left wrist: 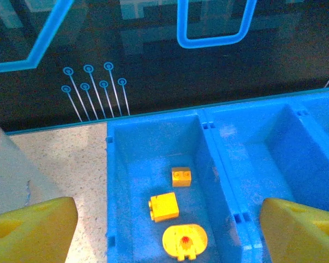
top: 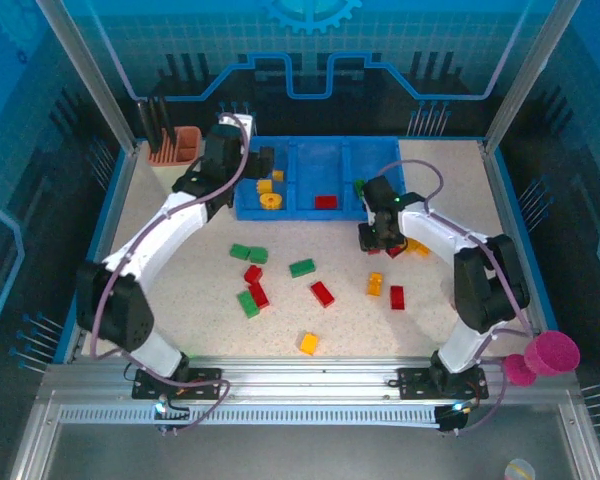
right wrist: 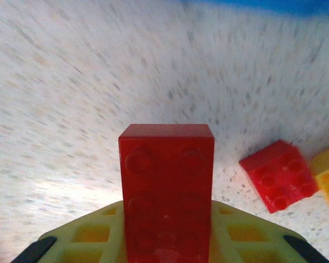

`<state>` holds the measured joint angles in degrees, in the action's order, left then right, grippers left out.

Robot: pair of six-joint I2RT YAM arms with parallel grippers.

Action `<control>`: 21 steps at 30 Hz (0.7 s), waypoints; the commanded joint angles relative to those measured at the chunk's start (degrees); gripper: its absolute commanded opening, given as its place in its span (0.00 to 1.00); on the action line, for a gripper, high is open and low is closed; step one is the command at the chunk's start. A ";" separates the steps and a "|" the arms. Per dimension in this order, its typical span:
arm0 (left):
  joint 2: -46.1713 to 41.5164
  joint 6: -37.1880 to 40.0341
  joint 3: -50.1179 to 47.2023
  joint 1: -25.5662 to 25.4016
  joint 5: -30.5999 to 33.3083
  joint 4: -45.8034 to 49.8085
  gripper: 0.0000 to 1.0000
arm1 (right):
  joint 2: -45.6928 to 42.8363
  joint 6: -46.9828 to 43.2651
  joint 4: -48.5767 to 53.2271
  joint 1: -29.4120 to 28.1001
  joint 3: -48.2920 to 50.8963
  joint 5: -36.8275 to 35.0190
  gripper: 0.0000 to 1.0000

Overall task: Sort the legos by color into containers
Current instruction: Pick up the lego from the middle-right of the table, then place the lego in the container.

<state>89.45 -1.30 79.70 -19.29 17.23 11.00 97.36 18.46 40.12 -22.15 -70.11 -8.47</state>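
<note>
The blue tray (top: 348,150) lies at the back of the table with three compartments. In its left compartment are two yellow bricks (left wrist: 164,207) and a yellow round piece (left wrist: 185,241). My left gripper (left wrist: 167,222) hangs open above them, holding nothing. The middle compartment holds a red brick (top: 326,201), and something green (top: 360,186) sits in the right one. In front of the tray's right end, my right gripper (top: 375,238) is shut on a red brick (right wrist: 167,186). Another red brick (right wrist: 279,174) lies just beside it. Several red, green and yellow bricks (top: 302,267) are scattered over the table's middle.
A beige holder with an orange top (top: 175,145) stands at the back left, close to the left arm. A pink cup (top: 550,352) sits off the table's front right corner. A yellow brick (top: 308,343) lies nearest the front edge.
</note>
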 commanded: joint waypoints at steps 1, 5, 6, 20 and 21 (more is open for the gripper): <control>-5.43 -0.03 -5.25 0.04 -2.52 4.50 0.91 | -2.58 -2.26 3.77 -1.59 -7.49 -1.46 0.29; -12.95 -2.77 -10.89 0.04 -3.34 5.53 0.97 | 1.03 -7.29 1.37 -3.42 -15.33 -0.04 0.30; -14.48 -3.48 -11.67 0.04 -3.63 6.23 0.99 | 2.75 -8.86 1.03 -4.03 -17.54 -0.67 0.30; -27.26 -2.20 -14.38 0.13 -0.22 17.66 0.99 | 25.74 -15.73 -2.18 -6.00 -43.00 -1.55 0.31; -27.85 -2.40 -14.68 0.13 1.36 18.58 0.99 | 27.32 -15.95 -2.61 -6.06 -44.39 -1.56 0.32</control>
<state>63.05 -4.51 66.43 -19.29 16.01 24.82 121.93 4.43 38.89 -27.68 -109.93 -9.69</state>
